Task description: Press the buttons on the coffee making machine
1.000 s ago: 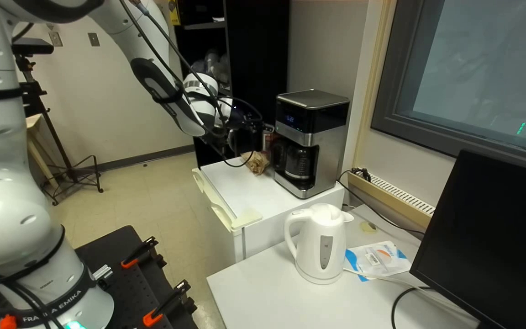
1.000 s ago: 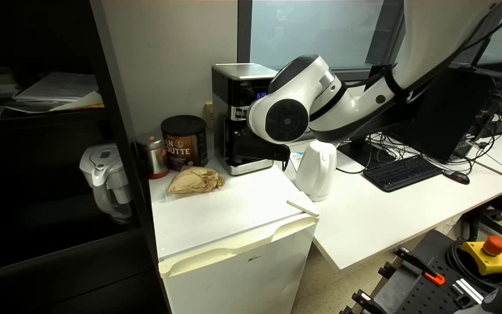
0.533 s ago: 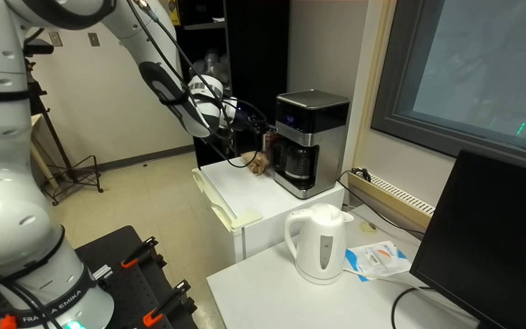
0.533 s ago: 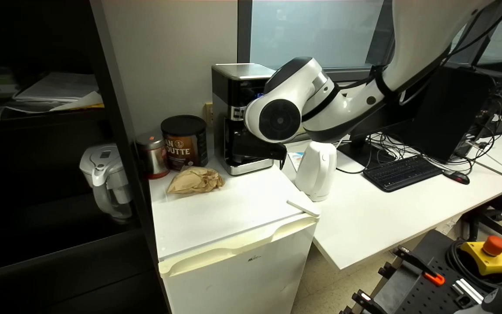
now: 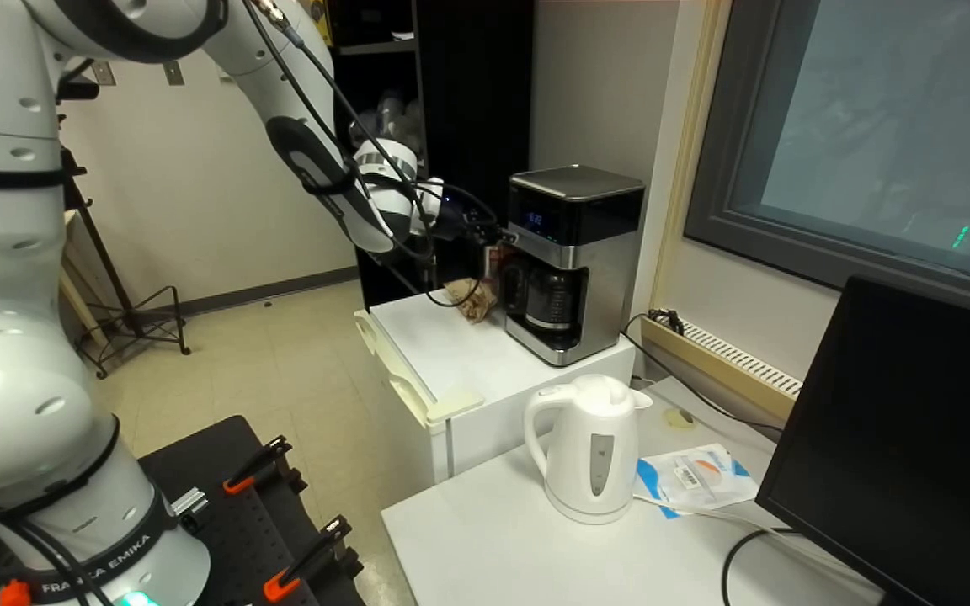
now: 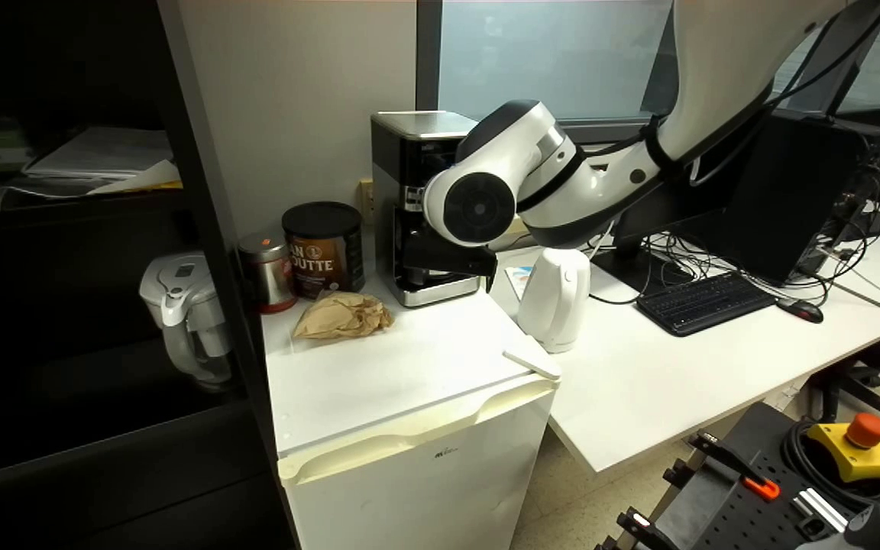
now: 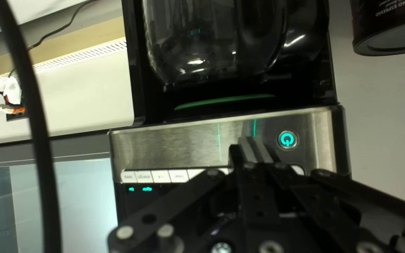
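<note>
Left to right in the wrist view: white buttons [image 7: 153, 176] on the drip coffee maker [image 7: 192, 144], the gripper [image 7: 254, 147] with its jaws pressed together, the glowing power button [image 7: 287, 140], a coffee can [image 7: 387, 26]. In an exterior view, the drip coffee maker stands on a mini fridge [image 6: 409, 496], left of an electric kettle [image 6: 553, 302].

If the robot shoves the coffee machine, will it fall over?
Probably not easily: the coffee machine looks boxy and sits flat. But it's taller than it is wide, so a push up high might rock it. The carafe inside looks like glass, so it could crack if jolted.
</note>
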